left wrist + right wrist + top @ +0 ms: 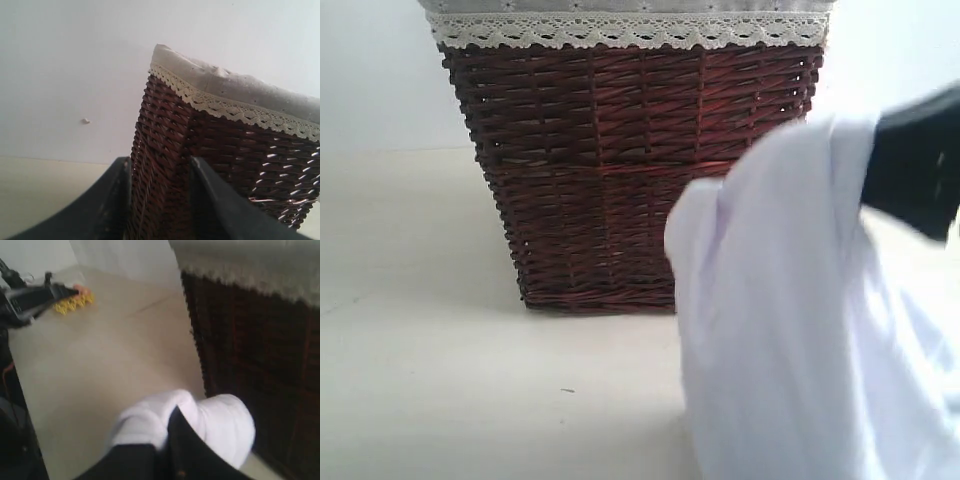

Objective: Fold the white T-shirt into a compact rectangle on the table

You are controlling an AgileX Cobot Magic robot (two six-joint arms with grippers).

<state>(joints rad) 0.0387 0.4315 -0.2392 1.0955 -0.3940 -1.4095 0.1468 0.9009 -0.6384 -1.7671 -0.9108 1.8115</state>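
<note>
The white T-shirt [790, 330] is soft, light cotton with no stiffness of its own. It will sag, bunch and slide wherever it is not supported, so it is best taken by an edge or corner, such as a shoulder seam or the hem, rather than by a handful of its middle. Two held corners kept well apart would probably let it hang flat enough to lay out. Right now it hangs on the right of the exterior view as a loose, crumpled drape in front of the dark wicker basket [620, 170]. Its upper end is lifted to about the basket's mid-height, and its lower folds run out of the bottom of the view, so I cannot tell whether they reach the desk [440, 380]. No chest patch or lettering shows, so I cannot tell which part of the shirt is gripped. The right pincer [170, 432] is clamped narrow on the shirt: in its wrist view, white cloth bulges in rounded wads on both sides of a dark finger, above the desk and just beside the basket wall. The left pincer [160, 200] stands moderately wide, its two dark fingers framing a corner of the basket and its lace-trimmed liner [235, 107]. The wicker corner shows between them, and whether they touch the wicker cannot be told.
</note>
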